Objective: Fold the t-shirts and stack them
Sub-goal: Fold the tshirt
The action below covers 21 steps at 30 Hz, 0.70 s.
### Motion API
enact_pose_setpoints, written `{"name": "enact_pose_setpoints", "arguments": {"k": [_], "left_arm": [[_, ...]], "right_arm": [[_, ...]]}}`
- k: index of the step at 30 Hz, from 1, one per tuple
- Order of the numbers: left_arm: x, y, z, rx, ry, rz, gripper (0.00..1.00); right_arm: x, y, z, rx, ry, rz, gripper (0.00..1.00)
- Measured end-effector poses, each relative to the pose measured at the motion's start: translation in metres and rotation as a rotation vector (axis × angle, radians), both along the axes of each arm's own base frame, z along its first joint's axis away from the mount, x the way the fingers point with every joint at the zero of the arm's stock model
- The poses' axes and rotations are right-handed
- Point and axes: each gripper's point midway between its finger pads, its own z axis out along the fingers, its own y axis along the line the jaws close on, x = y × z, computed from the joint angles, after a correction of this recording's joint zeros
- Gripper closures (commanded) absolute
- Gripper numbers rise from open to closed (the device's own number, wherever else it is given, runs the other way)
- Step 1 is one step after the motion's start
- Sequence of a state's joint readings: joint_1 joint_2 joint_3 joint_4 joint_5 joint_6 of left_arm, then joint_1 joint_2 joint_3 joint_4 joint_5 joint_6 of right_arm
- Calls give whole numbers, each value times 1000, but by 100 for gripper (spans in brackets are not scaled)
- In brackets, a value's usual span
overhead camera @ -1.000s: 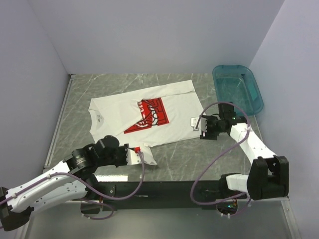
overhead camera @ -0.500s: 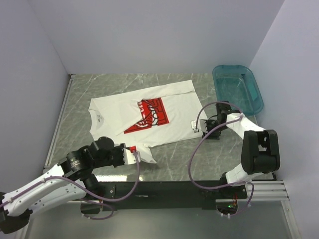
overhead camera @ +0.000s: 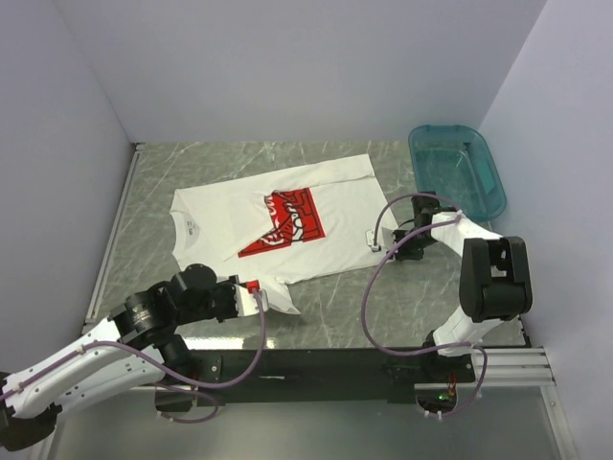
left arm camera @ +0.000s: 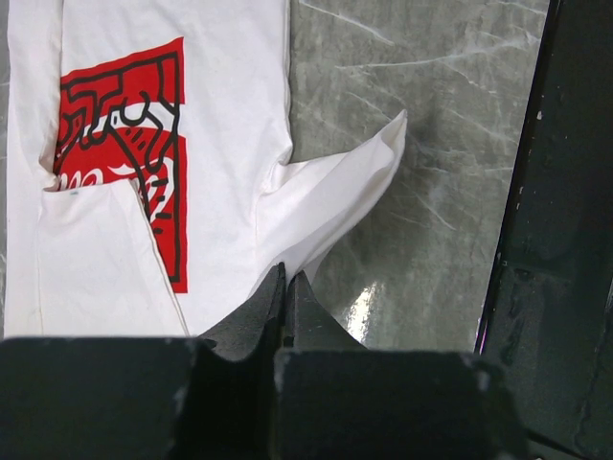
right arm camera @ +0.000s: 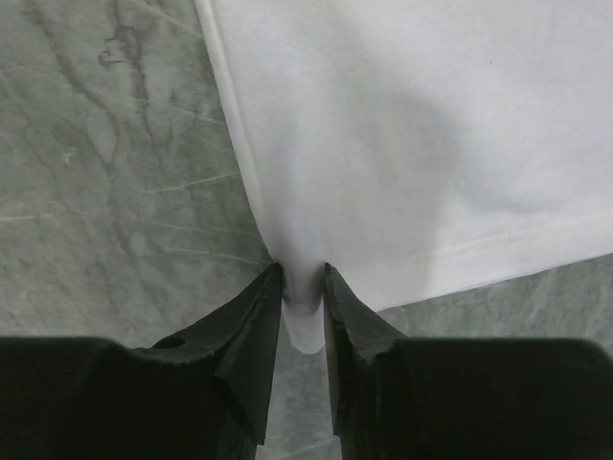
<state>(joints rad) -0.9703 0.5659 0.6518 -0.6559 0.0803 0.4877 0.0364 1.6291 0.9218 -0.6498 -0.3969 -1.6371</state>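
We see the t-shirt (overhead camera: 287,225) lying flat on the desk (overhead camera: 192,168), collar left and hem right, with the left tool (left arm camera: 285,280) clamped tight on its near sleeve and the right tool (right arm camera: 303,287) closing on the hem's near corner with narrowly parted fingers.

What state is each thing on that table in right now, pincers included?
t-shirt, lying print up, one flap folded over the print.
teal basin, upright, empty.
left pincer, shut on the t-shirt's near edge.
right pincer, closing on the t-shirt's corner.
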Motion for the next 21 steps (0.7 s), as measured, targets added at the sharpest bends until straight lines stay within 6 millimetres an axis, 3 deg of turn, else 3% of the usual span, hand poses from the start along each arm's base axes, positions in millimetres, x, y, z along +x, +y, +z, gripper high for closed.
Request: {"name": "enact_pose_setpoints", "arguments": {"k": [12,21], "left_arm": [[7,6,17,-56,-66,47,100],[20,16,38,-109,-142,137,100]], "right_arm": [[2,-1,-1,-2,0,-8,91],[3,4,3,28,5,-24,99]]}}
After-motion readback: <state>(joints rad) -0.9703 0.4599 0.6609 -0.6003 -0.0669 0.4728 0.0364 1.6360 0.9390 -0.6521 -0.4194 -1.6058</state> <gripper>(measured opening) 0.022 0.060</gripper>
